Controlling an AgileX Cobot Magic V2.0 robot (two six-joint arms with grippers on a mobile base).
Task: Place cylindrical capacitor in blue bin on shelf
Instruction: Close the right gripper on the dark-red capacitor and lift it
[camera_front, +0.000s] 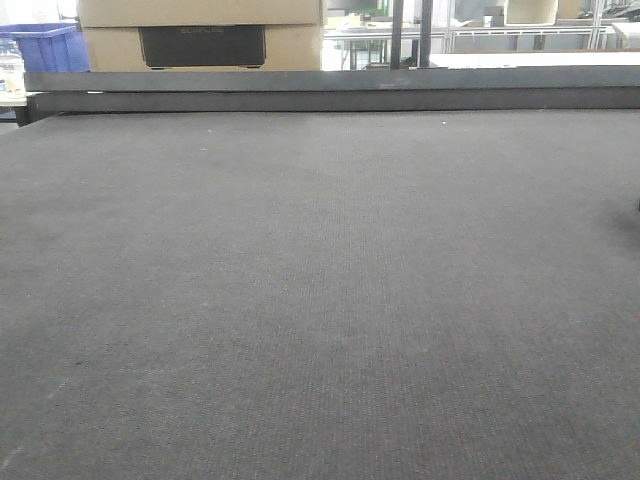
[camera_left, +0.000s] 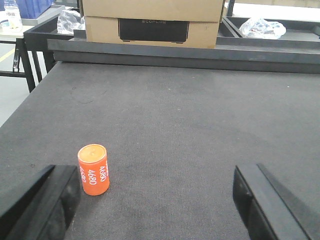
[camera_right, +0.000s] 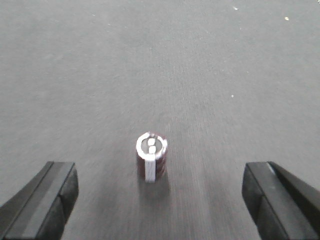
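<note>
Both spread wide: right fingers (camera_right: 46, 200) flank a blurry, perhaps maroon capacitor (camera_right: 151, 161); left fingers (camera_left: 42, 202) near orange cylinder (camera_left: 93, 169).

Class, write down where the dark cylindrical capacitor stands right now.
Right wrist view: the capacitor stands upright on the grey mat, about midway between the fingers of the open right gripper, touching neither.
</note>
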